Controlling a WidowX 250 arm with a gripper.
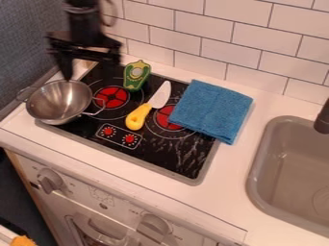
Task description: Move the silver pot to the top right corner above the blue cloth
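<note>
The silver pot [59,103] is seen at the left end of the black stovetop [160,151], its two wire handles set at opposite sides. Above it, the gripper [91,71] is held at the upper left, blurred; its jaws are spread apart, one side close to the pot's far rim.

The stovetop is set into a white surface [225,192] and is marked with red burner discs, pale streaks and a small panel of two red dials [119,136]. A green toy vegetable [136,76] is placed near the back edge; a knife with a yellow handle [138,117] is laid slantwise between the burners. The stovetop's far right corner is covered by a folded blue cloth [212,110], which is partly spread over the surface.

Farther right, a grey sink [258,178] is let into the surface, with a dark tap [322,120] beside it. The surface is backed by white tiles [257,38] and flanked at left by a dark bluish-grey wall [22,43]. Below, a white front [116,204] is fitted with knobs [50,180].
</note>
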